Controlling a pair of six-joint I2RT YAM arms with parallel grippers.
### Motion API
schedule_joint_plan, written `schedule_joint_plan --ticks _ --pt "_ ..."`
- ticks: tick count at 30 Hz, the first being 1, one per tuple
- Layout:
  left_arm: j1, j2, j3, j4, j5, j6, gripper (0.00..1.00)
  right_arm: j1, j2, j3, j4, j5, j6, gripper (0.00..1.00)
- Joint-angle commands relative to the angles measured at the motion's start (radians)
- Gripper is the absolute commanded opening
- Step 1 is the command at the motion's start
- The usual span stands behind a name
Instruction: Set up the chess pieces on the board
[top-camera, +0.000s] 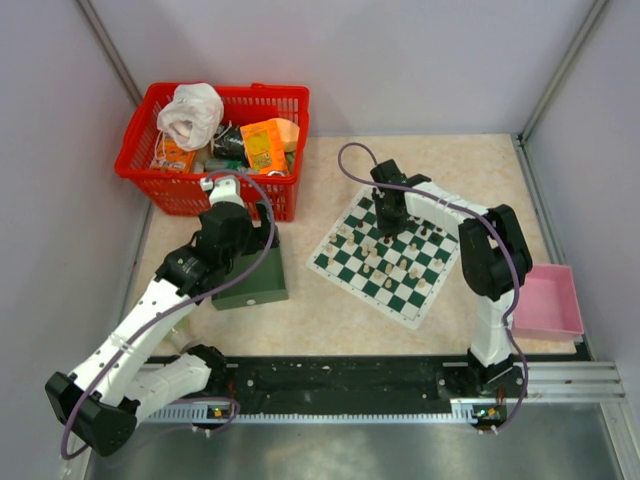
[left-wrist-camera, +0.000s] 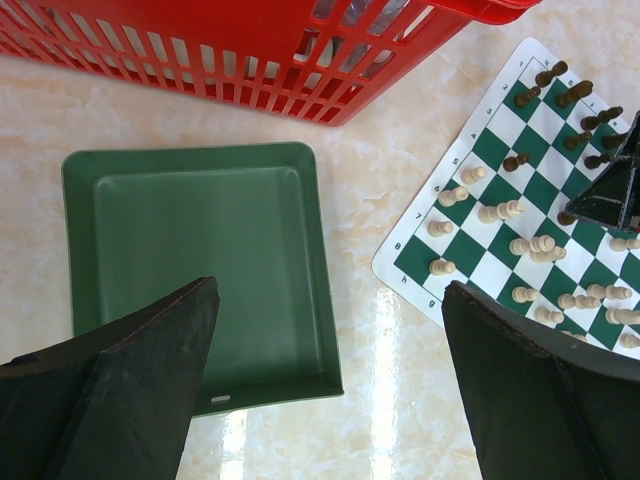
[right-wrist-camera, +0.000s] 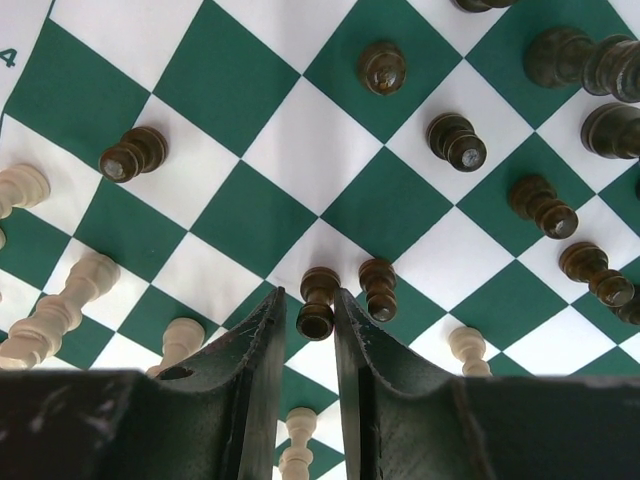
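Matte black right pincer narrow around a knobbed dark pawn, grip unclear; left pincer wide.

A glossy beige marble-patterned bench is boxed in left, far and right by plain pale grey wall panels, with slim metal posts at the far corners. A black-and-aluminium rail edges its near side. A white streak of light glares off the top.
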Motion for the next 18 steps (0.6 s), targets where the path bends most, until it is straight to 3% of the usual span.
schedule_joint_plan --ticks 1,8,11,18 --pt "0.005 -0.007 -0.004 0.030 0.002 -0.010 0.99 0.008 -0.020 0.041 -0.002 0.021 -0.012 0.26" --pt "0.005 -0.020 -0.012 0.029 0.002 -0.016 0.99 0.008 -0.023 0.039 -0.008 0.025 -0.021 0.24" --pt "0.005 -0.021 -0.013 0.029 -0.001 -0.016 0.99 0.008 -0.019 0.034 -0.008 0.028 -0.025 0.18" --pt "0.003 -0.021 -0.013 0.026 -0.001 -0.016 0.99 0.008 -0.022 0.059 -0.022 0.025 -0.033 0.14"
